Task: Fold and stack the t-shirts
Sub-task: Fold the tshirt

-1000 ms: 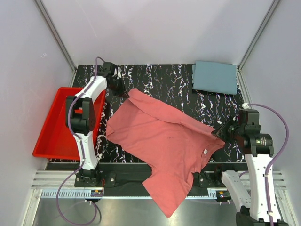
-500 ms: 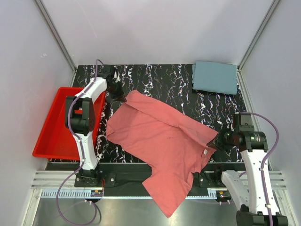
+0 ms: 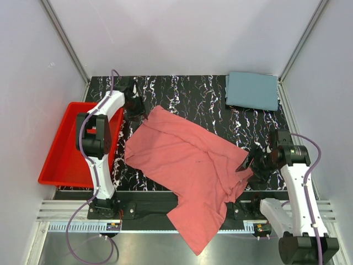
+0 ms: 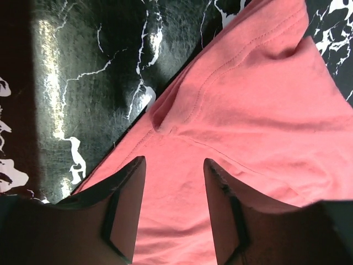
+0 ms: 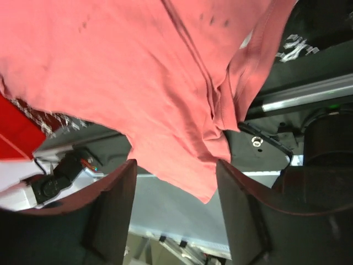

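Note:
The salmon-pink t-shirt point(image 3: 187, 165) lies rumpled across the middle of the table, one part hanging over the near edge. The grey-blue t-shirt point(image 3: 252, 91) sits folded at the back right corner. My left gripper point(image 3: 140, 113) is at the pink shirt's far left corner. In the left wrist view it point(image 4: 174, 165) stands open just above the pink cloth point(image 4: 259, 110), gripping nothing. My right gripper point(image 3: 245, 165) is at the shirt's right edge. In the right wrist view it point(image 5: 175, 171) is open, with the pink cloth point(image 5: 138, 72) draped free beyond its fingers.
A red plastic tray point(image 3: 60, 160) stands on the table's left part beside the left arm. Bare black marbled tabletop point(image 3: 193, 91) shows along the back, between the pink shirt and the folded one. Metal rails point(image 3: 165, 218) run along the near edge.
Both grippers have opened and let go of the pink shirt. The right arm moved down toward the near edge, and the shirt's right side dropped and bunched there.

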